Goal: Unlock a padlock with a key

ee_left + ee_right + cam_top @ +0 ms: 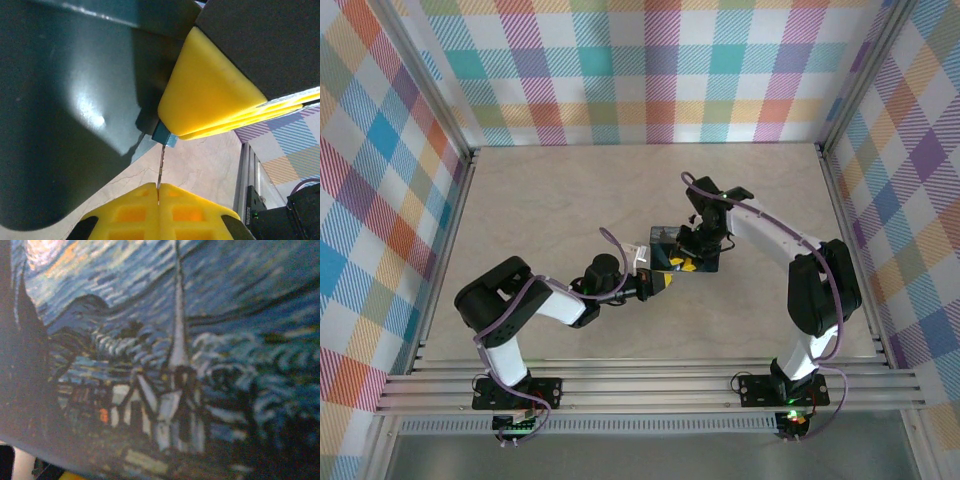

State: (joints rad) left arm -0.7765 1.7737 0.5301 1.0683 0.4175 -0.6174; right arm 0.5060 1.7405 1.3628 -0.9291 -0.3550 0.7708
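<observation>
Yellow fingers [125, 217] of my left pincer [158, 197] sit at the bottom edge of the left wrist view. They are clenched flat together on the key [160, 167], a thin toothed metal blade that stands straight up from the seam between them. Its upper end meets the padlock [164, 137], a tiny light-blue block, at the block's lower face; whether the blade is inside it I cannot tell. My right pincer [182, 131] comes in from the upper right, its yellow pads closed around the padlock so that just one blue corner pokes out past their tips. Pale marbled bench [200, 165] lies behind them. To their left looms the tin [65, 110], a dark glossy wall with a rounded corner, close beside the padlock. From the right wrist camera the tin's painted face is very near and blurred: blue swirls, a tall spire, small houses. From above, my two arms meet mid-bench, the pincers tip to tip at the near edge of the tin, with plaid walls [640, 70] around the bench.
</observation>
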